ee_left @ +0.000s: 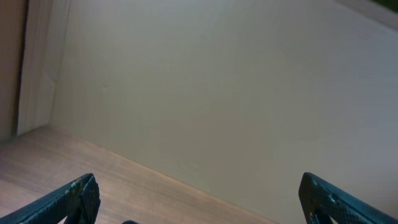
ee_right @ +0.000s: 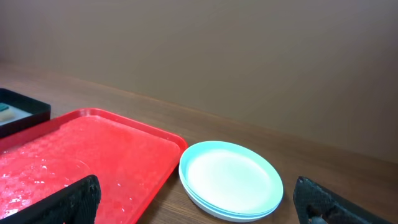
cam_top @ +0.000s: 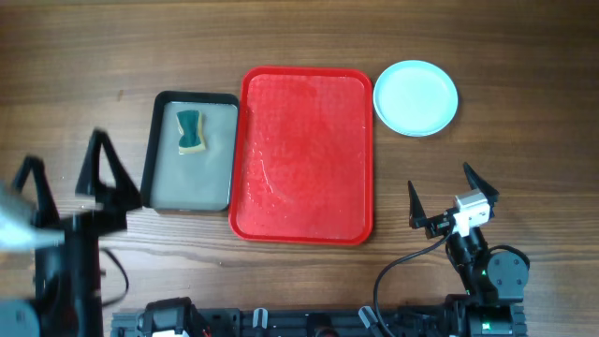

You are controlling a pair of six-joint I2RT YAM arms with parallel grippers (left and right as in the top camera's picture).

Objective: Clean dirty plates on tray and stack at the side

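Plates (cam_top: 416, 97) are stacked on the table just beside the tray's (cam_top: 304, 154) far right corner, not touching it. The top plate is mint-blue; I can't tell the count from the rims. The red tray sits mid-table and its surface looks wet. The black tray (cam_top: 150, 154) sits against its left side, with a sponge (cam_top: 191, 131) at the far end. Left gripper (cam_top: 65, 148) is left of the black tray, jaws wide apart, gripping nothing. Right gripper (cam_top: 438, 176) is right of the red tray, near the plates but clear of them, jaws wide apart, gripping nothing.
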